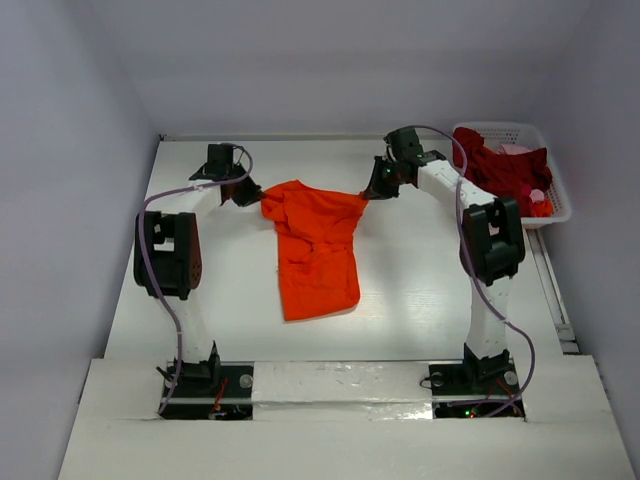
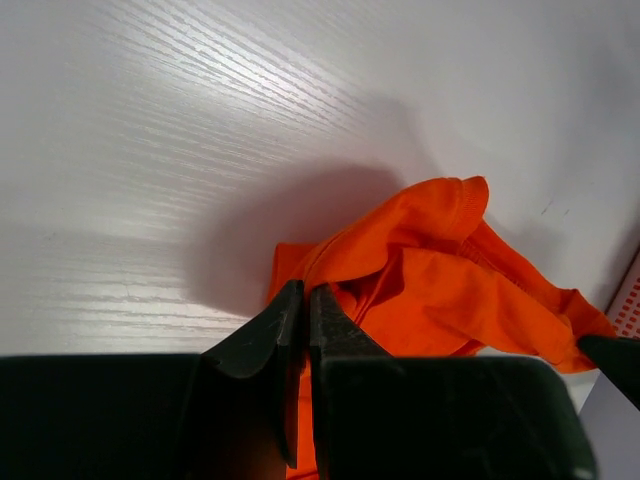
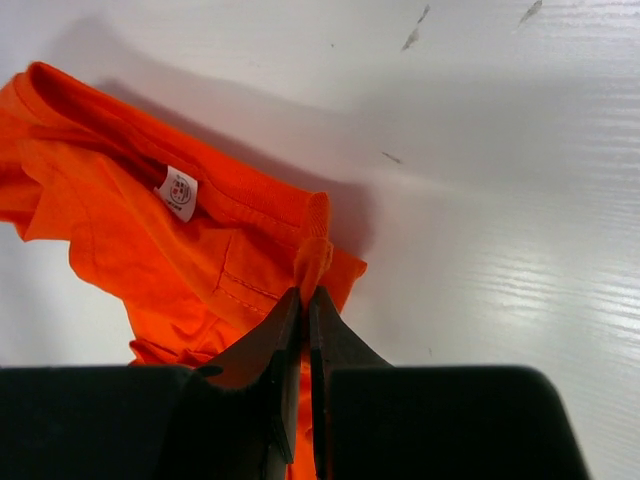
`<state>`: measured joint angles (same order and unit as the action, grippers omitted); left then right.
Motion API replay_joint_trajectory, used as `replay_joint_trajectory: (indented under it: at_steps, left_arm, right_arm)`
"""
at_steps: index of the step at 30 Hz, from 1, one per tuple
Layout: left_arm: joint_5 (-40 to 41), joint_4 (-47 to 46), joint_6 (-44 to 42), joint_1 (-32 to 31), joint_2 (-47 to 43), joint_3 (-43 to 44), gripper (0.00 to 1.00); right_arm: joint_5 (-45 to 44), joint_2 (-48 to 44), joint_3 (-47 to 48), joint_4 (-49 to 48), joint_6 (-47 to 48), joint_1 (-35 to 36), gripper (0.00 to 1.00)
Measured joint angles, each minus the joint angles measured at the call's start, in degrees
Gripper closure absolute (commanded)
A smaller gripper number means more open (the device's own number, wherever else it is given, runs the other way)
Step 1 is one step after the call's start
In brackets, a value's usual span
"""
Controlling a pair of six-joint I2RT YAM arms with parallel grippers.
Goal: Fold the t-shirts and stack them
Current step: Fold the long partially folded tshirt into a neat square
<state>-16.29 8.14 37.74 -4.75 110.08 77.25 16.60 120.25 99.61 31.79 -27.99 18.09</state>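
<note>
Top external view: one orange t-shirt point(image 1: 315, 250) lies about the middle of the white worktop point(image 1: 420, 300), its upper edge toward 12 o'clock and its tail trailing to 6. The left end effector point(image 1: 250, 192) is clenched on the shirt's corner at 10 o'clock. The right end effector point(image 1: 372, 190) is clenched on the opposite corner at about 2 o'clock. Both wrist views bear this out: each pair of jaws is pressed together with orange cloth caught between the tips. On the right the pinch sits on a small bunched nub of hem, not far from the white label point(image 3: 177, 190).

What worries me is how little cloth each side has. If the arms draw apart or lift briskly, I judge the nub on the right could slide out and drop that corner. The shirt is also crumpled and narrower toward its tail, so laying it down as it hangs would likely trap creases and give a lopsided fold.

By count: one orange shirt out on the worktop, two arms, two end effectors, and one white basket point(image 1: 556, 178) at 2 o'clock. In the basket lies a heap of dark red shirts point(image 1: 498, 170) with a bit of pink cloth point(image 1: 515, 150). How many shirts are in that heap I cannot tell.
</note>
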Motion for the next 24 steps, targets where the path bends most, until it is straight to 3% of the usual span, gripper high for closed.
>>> replay_joint_trajectory:
  at_steps: [24]
  left_arm:
    - [-0.22, 5.25, -2.56, -0.04, -8.39, -2.1, 1.0]
  right_arm:
    - [2.95, -12.7, -11.37, -0.9, 0.61, 1.88, 1.0]
